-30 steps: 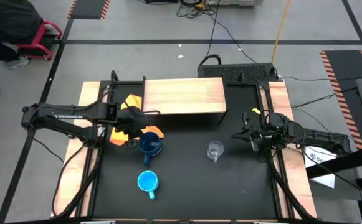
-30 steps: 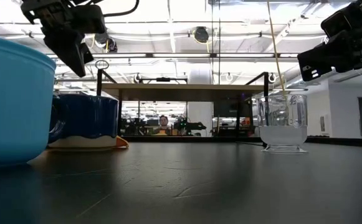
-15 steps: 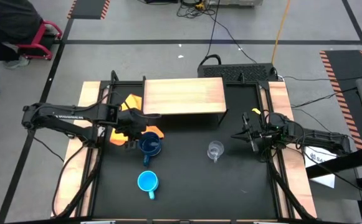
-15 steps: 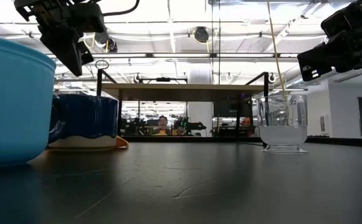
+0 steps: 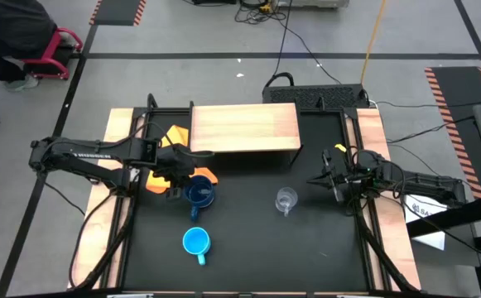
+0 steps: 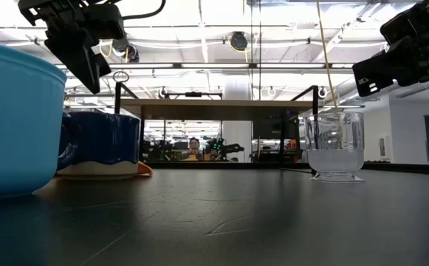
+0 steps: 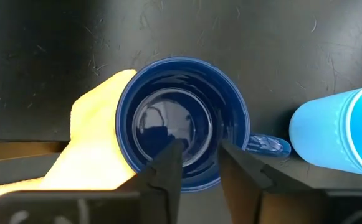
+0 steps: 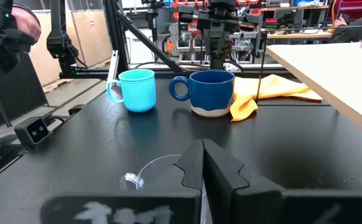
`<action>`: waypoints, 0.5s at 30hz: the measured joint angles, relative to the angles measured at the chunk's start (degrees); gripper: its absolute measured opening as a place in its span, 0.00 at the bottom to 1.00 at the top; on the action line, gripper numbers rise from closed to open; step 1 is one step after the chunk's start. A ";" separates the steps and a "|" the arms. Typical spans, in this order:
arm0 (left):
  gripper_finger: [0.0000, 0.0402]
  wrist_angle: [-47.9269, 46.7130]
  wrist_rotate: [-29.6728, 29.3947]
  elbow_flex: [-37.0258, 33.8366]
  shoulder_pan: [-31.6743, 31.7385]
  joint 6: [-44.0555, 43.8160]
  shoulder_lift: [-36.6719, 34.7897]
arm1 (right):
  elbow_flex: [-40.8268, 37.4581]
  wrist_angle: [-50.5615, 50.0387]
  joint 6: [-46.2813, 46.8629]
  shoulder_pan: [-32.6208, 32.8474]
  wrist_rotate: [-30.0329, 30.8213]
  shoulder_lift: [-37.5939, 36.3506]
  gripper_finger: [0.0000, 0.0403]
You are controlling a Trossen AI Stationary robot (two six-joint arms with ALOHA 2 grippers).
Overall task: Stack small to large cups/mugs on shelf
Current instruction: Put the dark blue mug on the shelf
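The left gripper (image 7: 198,163) hangs right over the dark blue mug (image 7: 182,122), fingers a little apart, gripping nothing. The yellow cloth (image 5: 176,135) is partly hidden under that arm. The right gripper (image 8: 204,163) is clenched shut near the glass cup (image 5: 286,199). The light blue mug (image 5: 195,242) and wooden shelf (image 5: 244,127) stand apart. White letters on the left arm are too small to read.

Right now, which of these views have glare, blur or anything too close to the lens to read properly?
Low view: bright ceiling lights wash out the background, and the light blue mug looms large and soft at the edge. Left wrist view: a ceiling reflection shines inside the dark blue mug, and the yellow cloth is overexposed. Right wrist view: the glass cup is nearly invisible.
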 joint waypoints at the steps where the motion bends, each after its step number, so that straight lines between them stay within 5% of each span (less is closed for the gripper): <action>1: 0.31 0.04 0.00 0.00 0.00 0.17 0.00 | -0.02 0.00 -0.02 -0.01 0.00 -0.01 0.00; 15: 0.60 5.74 0.59 0.00 5.20 4.56 3.31 | 0.00 -0.13 -0.36 0.00 0.00 0.21 0.00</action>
